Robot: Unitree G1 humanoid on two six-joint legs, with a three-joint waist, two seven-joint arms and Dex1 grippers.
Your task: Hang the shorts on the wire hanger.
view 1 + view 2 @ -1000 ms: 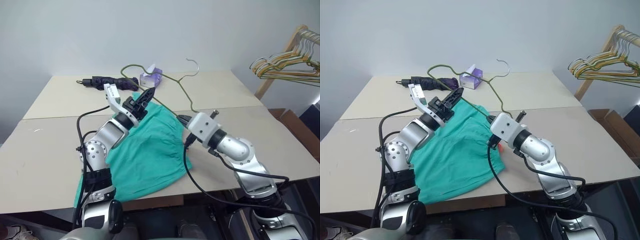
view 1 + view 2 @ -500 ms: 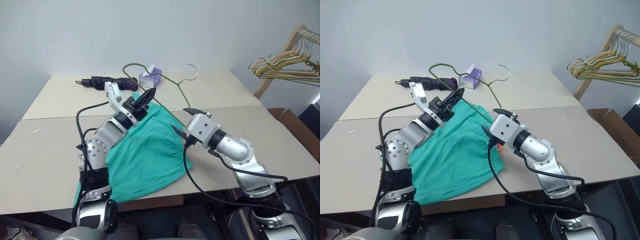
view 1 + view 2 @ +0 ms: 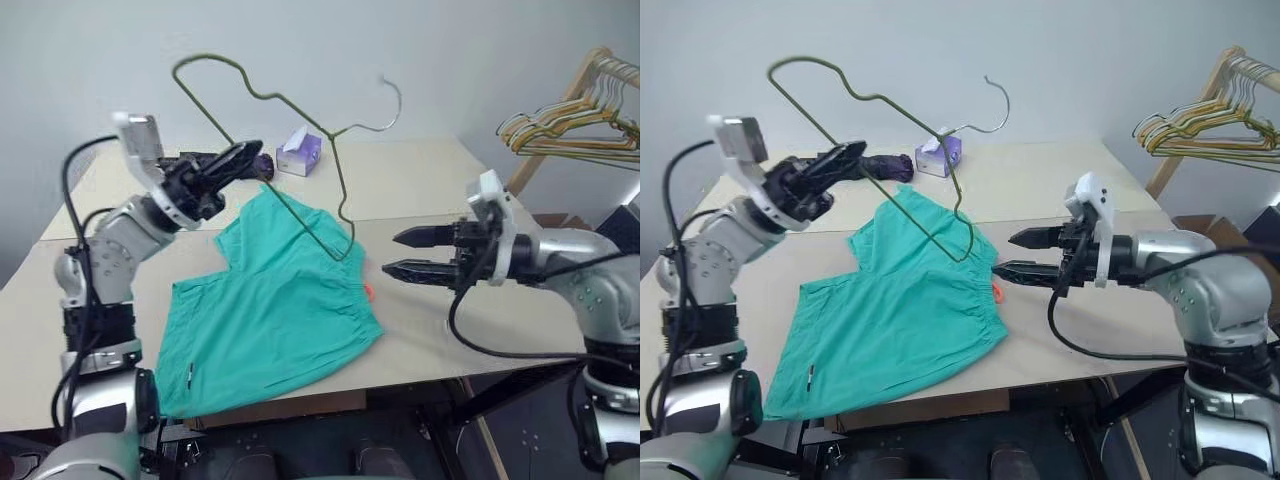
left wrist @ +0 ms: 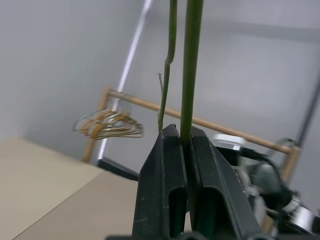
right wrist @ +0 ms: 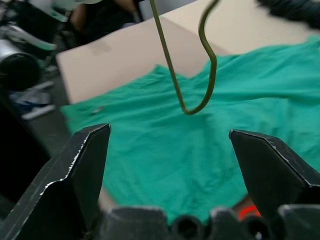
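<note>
Two grippers, one load: the left gripper (image 3: pixel 235 160) is clamped on the wire hanger (image 3: pixel 300 150), lifted above the shorts (image 3: pixel 280 300) lying flat on the counter (image 3: pixel 500 330). The right gripper (image 3: pixel 405 253) gapes empty beside the waistband. The thin wire could swivel in that pinch, missing the cloth.
</note>
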